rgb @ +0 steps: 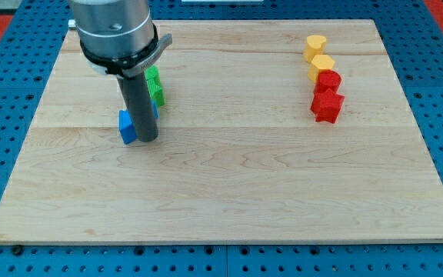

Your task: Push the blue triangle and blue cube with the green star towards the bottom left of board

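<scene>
My tip [147,139] rests on the board at the view's left, just right of a blue block [127,128] and touching or nearly touching it. The rod hides part of that block, so its shape is unclear. A green star [154,86] sits just above and behind the rod, partly hidden. A sliver of a second blue block [156,108] shows at the rod's right edge, below the green star. The three blocks are bunched close together around the rod.
At the view's upper right stand two yellow blocks [315,46] [321,66], a red round block [329,80] and a red star [328,105], in a tight column. The wooden board [229,192] lies on a blue pegboard.
</scene>
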You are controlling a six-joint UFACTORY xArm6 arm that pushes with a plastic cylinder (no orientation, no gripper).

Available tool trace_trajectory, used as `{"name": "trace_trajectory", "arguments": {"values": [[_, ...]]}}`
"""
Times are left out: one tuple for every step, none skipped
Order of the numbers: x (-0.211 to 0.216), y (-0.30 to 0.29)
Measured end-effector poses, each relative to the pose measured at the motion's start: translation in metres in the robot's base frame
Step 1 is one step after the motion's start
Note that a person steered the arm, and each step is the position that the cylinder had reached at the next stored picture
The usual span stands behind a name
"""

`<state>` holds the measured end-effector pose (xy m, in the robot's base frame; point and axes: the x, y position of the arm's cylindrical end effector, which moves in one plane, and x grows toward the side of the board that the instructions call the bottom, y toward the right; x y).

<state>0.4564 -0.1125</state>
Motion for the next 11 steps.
{"name": "trace_trajectory", "arguments": {"values": [[-0.02, -0.012], [-0.035, -0.023], [-0.037, 0.003], [-0.049, 0.04], [-0.076, 0.059], [-0.086, 0.024], [-0.12, 0.014], [-0.128, 0.013], [-0.124, -0.006], [-0.116, -0.02], [-0.116, -0.02]]}}
